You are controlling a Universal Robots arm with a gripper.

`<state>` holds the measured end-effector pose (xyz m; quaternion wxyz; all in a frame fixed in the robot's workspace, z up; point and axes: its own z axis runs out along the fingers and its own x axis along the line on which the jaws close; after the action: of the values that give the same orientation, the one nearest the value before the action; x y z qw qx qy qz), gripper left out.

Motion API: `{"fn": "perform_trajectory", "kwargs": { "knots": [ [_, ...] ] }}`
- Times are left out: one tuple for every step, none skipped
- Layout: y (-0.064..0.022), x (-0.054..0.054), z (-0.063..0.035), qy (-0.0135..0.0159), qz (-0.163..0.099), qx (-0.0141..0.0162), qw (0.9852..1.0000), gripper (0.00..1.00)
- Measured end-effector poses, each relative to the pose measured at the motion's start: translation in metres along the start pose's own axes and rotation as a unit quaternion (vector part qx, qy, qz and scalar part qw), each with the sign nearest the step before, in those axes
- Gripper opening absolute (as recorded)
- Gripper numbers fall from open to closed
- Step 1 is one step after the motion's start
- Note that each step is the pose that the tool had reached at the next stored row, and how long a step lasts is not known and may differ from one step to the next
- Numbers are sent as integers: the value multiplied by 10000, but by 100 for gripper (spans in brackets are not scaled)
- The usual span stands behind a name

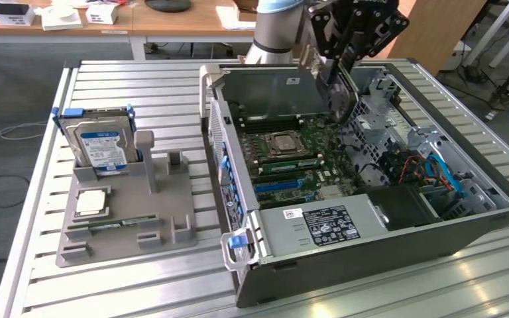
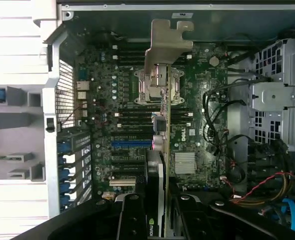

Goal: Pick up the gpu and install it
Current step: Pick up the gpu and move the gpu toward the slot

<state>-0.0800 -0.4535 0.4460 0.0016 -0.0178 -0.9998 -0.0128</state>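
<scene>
My gripper hangs over the open computer case and is shut on the gpu, a thin dark card that points down toward the motherboard. In the wrist view I see the gpu edge on, its silver end bracket at the far end and its black body clamped between my fingers. The card hovers above the motherboard, over the CPU socket and slot area, apart from the board.
A grey holder on the exterior view's left carries a hard drive, a CPU and a RAM stick. Inside the case are a blue slot, black cables, a power supply and a drive cage.
</scene>
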Motion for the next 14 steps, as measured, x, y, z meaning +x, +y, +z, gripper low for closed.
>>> {"fn": "perform_trajectory", "kwargs": {
  "knots": [
    [1,-46,0,0,-2,-1,10000,27],
    [3,-91,0,0,-4,-1,10000,27],
    [4,-134,0,0,-5,-2,10000,27],
    [6,-161,0,1,-13,-2,10000,27],
    [5,-169,0,1,-33,-2,10000,27],
    [5,-169,0,1,-38,-2,10000,27],
    [5,-169,0,1,-38,-3,10000,27],
    [6,-169,0,1,-38,-3,10000,27],
    [6,-171,0,1,-38,-3,10000,27],
    [7,-185,0,1,-39,-3,10000,27],
    [8,-206,0,1,-38,-3,10000,27],
    [8,-224,-1,1,-38,-2,10000,27],
    [8,-231,-1,1,-38,-3,10000,27],
    [8,-230,-1,1,-38,-2,10000,27]
  ]
}}
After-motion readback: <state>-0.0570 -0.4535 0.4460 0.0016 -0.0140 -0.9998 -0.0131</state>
